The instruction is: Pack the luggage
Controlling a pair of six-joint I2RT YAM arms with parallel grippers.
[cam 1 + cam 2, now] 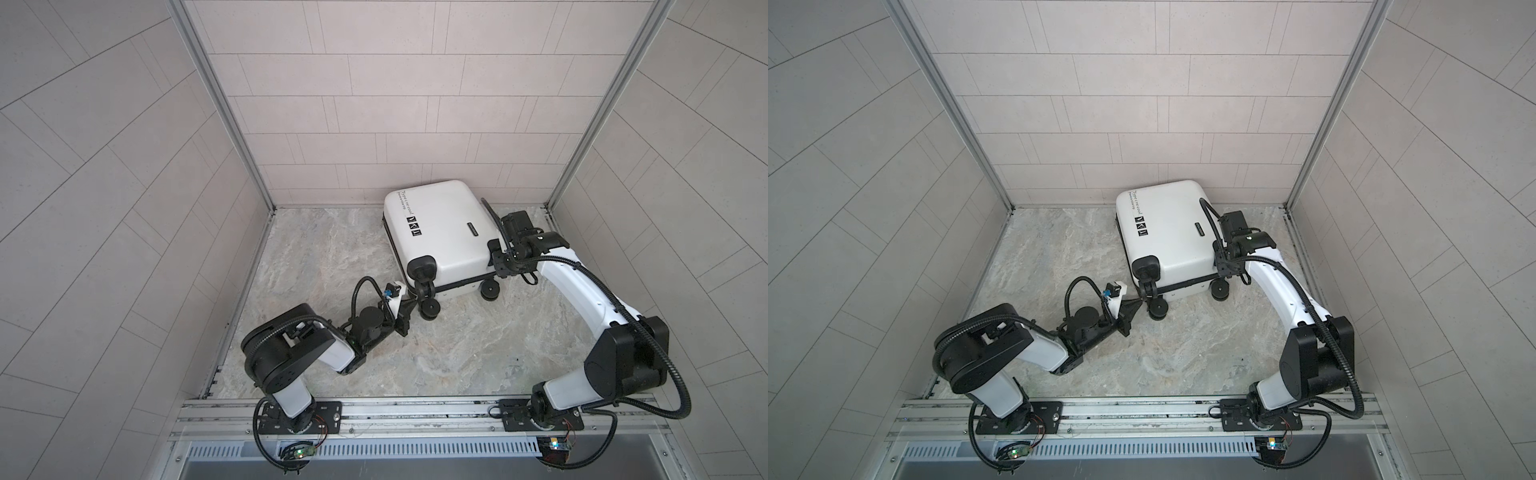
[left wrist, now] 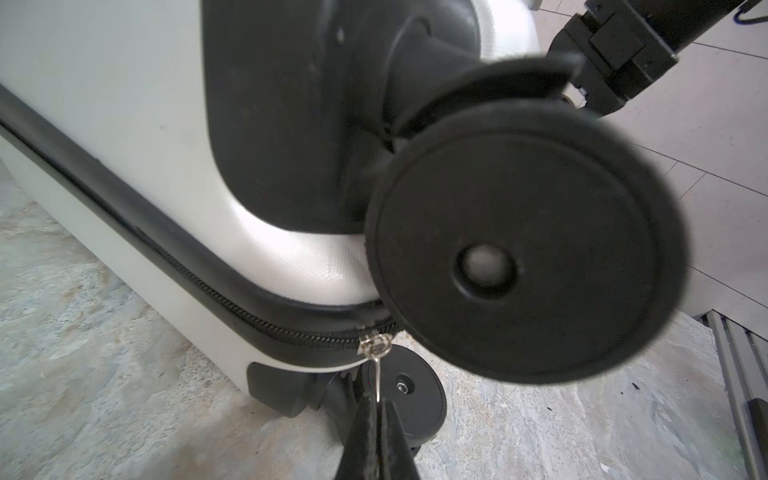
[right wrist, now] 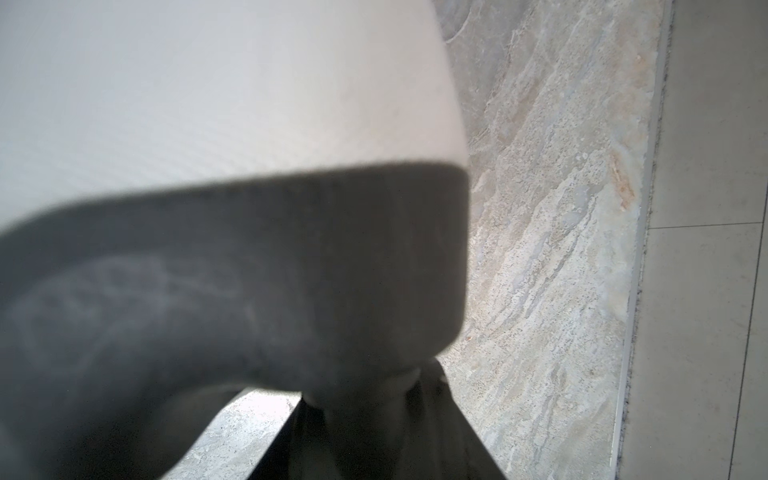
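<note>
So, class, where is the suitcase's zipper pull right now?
In the left wrist view the zipper pull sits at the luggage corner beside a wheel, pinched in the left gripper.

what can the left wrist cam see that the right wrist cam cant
Only the left wrist view: the left gripper shut on the silver zipper pull, the black zipper band rounding the corner, and two black wheels, a near wheel and a lower wheel behind the pull.
Only the right wrist view: a dark part close to the lens, too blurred to name.
Both: the white shell of the luggage and the stone-pattern tabletop.
</note>
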